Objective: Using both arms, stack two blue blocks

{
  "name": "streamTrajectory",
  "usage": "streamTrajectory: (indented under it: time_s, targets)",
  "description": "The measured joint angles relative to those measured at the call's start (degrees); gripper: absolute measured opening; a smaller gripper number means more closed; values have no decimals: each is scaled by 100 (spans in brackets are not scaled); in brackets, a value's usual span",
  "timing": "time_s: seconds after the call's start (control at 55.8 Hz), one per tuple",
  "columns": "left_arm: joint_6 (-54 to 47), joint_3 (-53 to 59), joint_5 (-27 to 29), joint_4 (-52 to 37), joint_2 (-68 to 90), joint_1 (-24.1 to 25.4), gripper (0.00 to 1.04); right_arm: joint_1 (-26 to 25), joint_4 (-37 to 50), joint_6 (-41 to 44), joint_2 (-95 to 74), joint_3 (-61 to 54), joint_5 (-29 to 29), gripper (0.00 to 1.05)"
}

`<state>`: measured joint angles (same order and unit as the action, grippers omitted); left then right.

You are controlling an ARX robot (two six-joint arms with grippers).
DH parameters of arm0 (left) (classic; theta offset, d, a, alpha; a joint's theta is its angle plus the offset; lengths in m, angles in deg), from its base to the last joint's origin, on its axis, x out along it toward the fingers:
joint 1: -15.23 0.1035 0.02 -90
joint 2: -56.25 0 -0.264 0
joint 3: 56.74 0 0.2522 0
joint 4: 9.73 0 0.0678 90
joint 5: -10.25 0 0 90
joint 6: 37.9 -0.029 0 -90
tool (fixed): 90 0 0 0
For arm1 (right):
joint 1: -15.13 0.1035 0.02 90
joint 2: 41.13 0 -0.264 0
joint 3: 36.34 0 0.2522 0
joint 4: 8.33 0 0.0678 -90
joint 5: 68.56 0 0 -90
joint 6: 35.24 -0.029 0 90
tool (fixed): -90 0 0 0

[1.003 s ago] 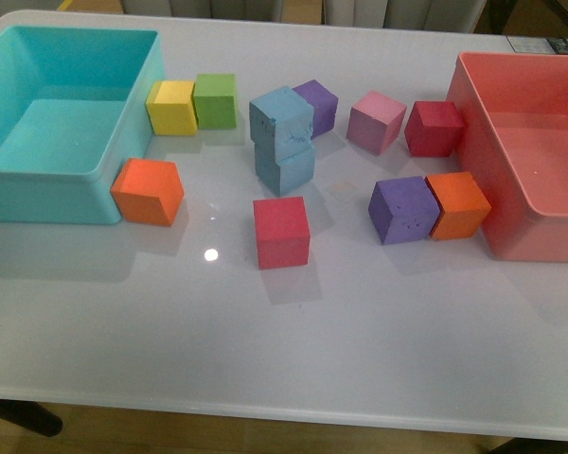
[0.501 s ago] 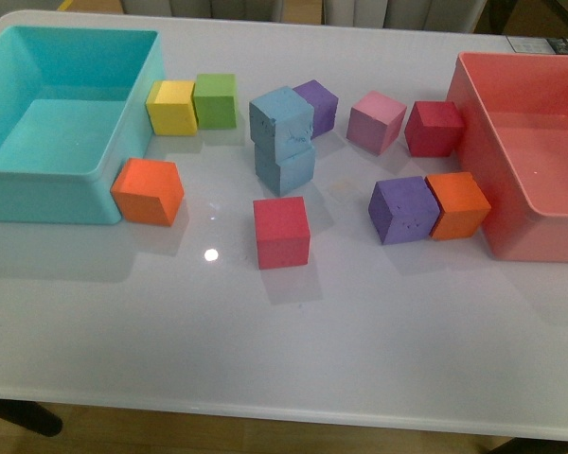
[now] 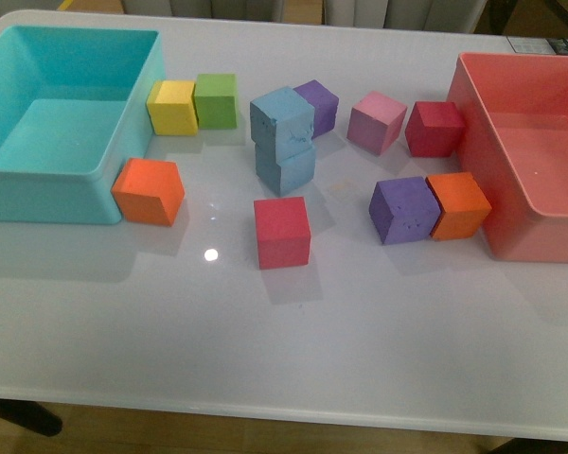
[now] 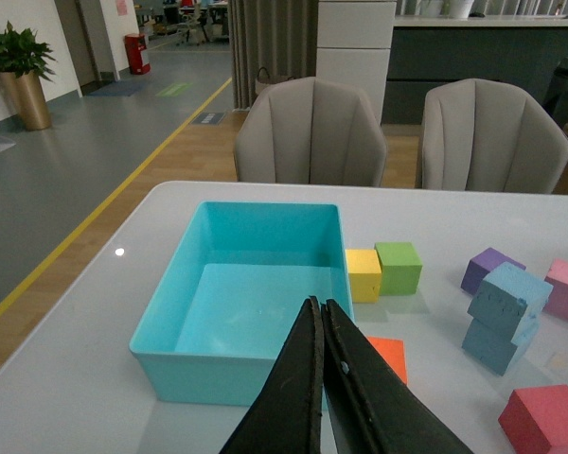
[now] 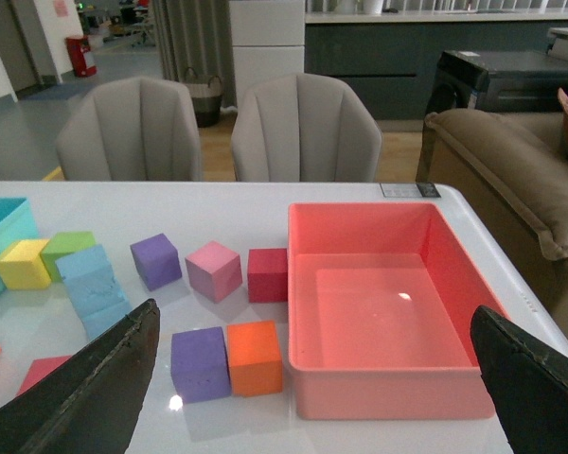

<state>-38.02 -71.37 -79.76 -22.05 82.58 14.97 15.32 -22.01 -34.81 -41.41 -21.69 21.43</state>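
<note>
White glossy table (image 3: 360,340); grey chairs (image 4: 310,132) behind. Blue blocks (image 3: 282,140) stacked, purple cube (image 3: 316,106) apart behind them. Left gripper (image 4: 320,322) pressed together, right gripper (image 5: 312,378) spread wide.

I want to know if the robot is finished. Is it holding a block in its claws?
No, nothing is held. The left gripper is shut on nothing, the right gripper open. The two light blue foam cubes stand stacked.
</note>
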Motion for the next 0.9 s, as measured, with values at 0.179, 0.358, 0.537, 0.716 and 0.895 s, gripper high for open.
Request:
streamTrajectory:
  time_s: [0.179,0.358,0.537,0.716,0.895]
  targets:
    - [0,0,0,509,-531,0,2,0,0,0,0,2,0,96]
    - [0,2,0,911,-940,0,2,0,0,0,0,2,0,96]
    - [0,2,0,1241,-1272,0,2,0,0,0,0,2,2,96]
    - [0,2,0,1506,-1539,0,2,0,0,0,0,0,0,96]
    - [0,0,0,2542,-2428,0,2,0,0,0,0,2,0,96]
